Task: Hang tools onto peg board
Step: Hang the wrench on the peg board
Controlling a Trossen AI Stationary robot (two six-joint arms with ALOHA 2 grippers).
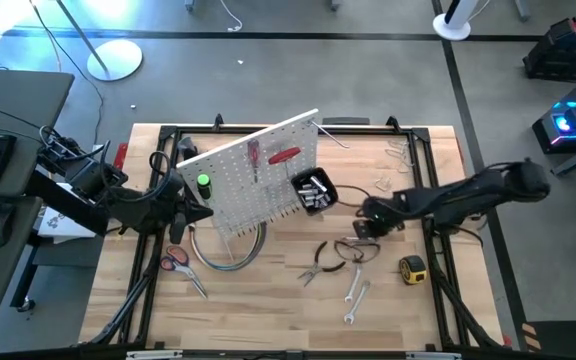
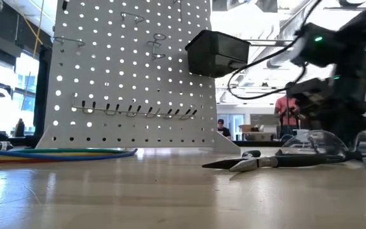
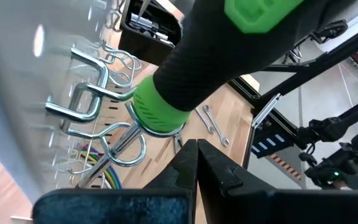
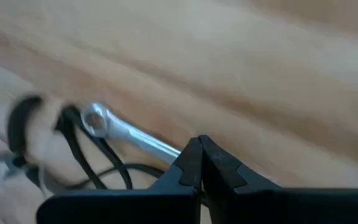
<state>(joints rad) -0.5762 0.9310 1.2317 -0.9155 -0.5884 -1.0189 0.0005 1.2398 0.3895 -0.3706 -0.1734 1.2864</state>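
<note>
High view: white peg board (image 1: 253, 175) at centre; left gripper (image 1: 194, 208) at its 9 o'clock, right gripper (image 1: 365, 225) at 4 o'clock.
Low view: black-handled pliers (image 2: 269, 161) on table (image 2: 170, 197).
Left wrist view: fingers pressed together, empty, by green-handled screwdriver (image 3: 185, 81).
Right wrist view: fingers together, empty, above silver wrench (image 4: 126, 132).

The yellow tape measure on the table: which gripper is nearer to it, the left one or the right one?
The right gripper is nearer, a short way toward the board from the yellow tape measure. The left gripper is far across the table, at the peg board.
</note>
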